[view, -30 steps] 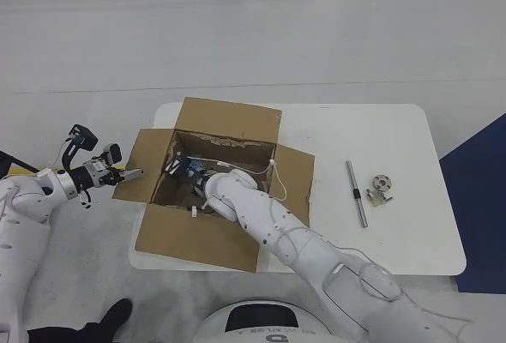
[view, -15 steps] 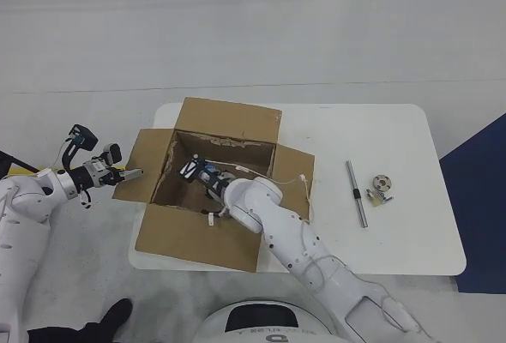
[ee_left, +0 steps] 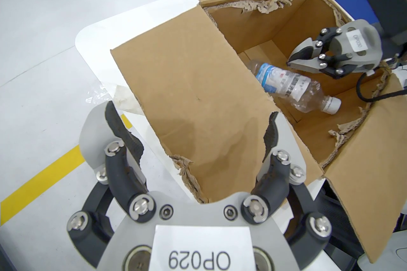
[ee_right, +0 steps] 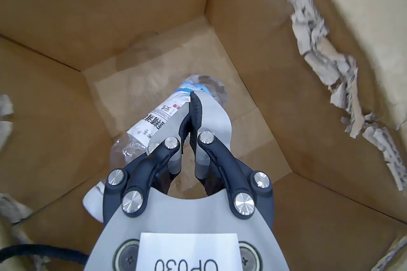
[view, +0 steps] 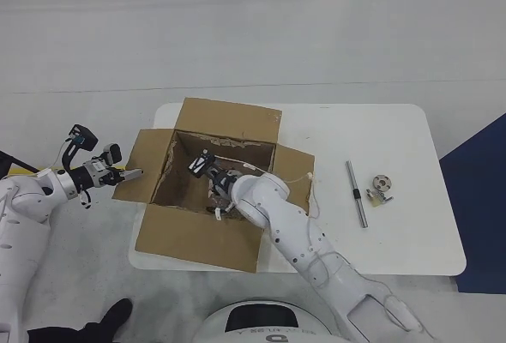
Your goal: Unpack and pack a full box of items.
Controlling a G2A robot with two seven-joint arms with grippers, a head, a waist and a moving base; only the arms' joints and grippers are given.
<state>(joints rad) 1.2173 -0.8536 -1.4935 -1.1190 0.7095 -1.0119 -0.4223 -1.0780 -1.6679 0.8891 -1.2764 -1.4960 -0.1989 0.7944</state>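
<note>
An open cardboard box (view: 208, 236) stands on the white table (view: 382, 137) with its flaps spread. On its floor lies a clear plastic bottle (ee_left: 292, 88) with a white-and-blue label and white cap, also visible under the fingers in the right wrist view (ee_right: 159, 123). My right gripper (ee_right: 191, 100) hangs inside the box just above the bottle, shut with nothing between its fingers; in the top view it (view: 203, 161) sits near the box's middle. My left gripper (ee_left: 190, 116) is open at the outer edge of the left flap (view: 141, 163), one finger on either side of it.
A metal rod (view: 357, 194) and a small round metal part (view: 380, 186) lie on the right half of the table. A blue panel (view: 493, 197) stands beyond the table's right edge. The box rims are torn and ragged.
My right gripper has shifted inside the box from its left side toward the middle, and the arm has swung right with it. The left arm has stayed still.
</note>
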